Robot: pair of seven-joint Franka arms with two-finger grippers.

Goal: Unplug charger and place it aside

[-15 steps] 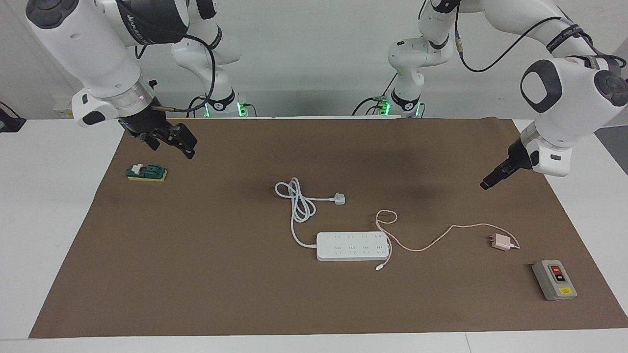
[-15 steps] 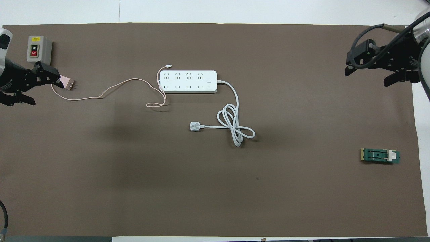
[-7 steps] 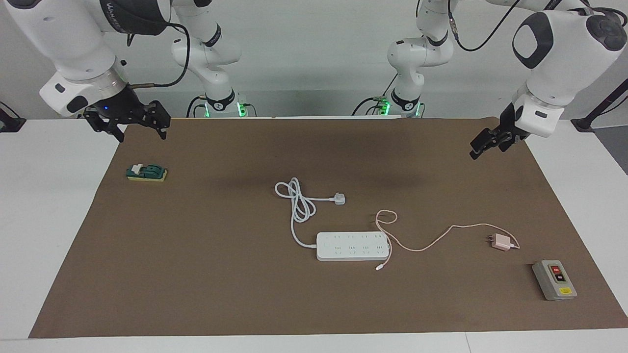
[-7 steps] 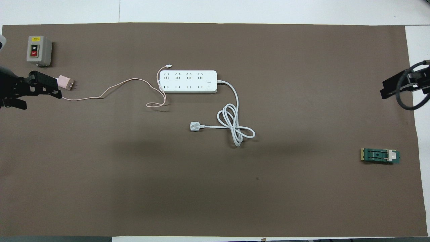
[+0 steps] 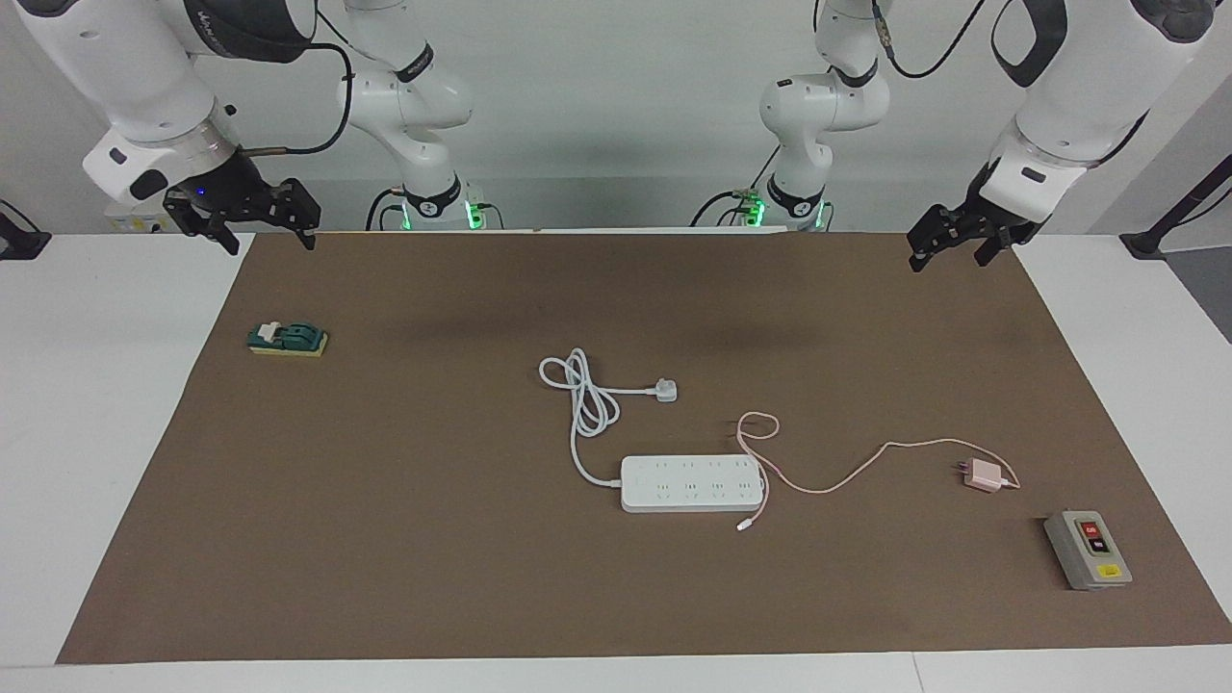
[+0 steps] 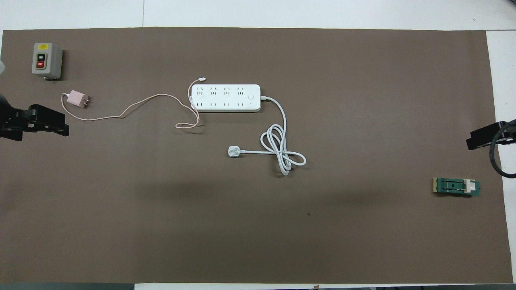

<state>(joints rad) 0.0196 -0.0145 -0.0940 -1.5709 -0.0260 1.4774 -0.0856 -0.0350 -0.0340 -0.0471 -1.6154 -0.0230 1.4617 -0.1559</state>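
The pale-pink charger [image 5: 984, 474] lies on the brown mat, out of the power strip, toward the left arm's end of the table; it also shows in the overhead view [image 6: 75, 99]. Its thin pink cable [image 5: 847, 472] curls to the white power strip [image 5: 691, 483], and the cable's loose end lies beside the strip. My left gripper [image 5: 948, 258] is open and empty, raised over the mat at the left arm's end. My right gripper [image 5: 271, 243] is open and empty, raised over the mat at the right arm's end.
The strip's thick white cord and three-pin plug [image 5: 664, 390] lie coiled nearer to the robots than the strip. A grey on/off switch box [image 5: 1088, 550] stands farther out than the charger. A small green block [image 5: 287, 339] lies under the right gripper's side.
The left gripper has risen, and both grippers have drawn back toward the robots' end. The left gripper has moved away from the charger, which has stayed in place.
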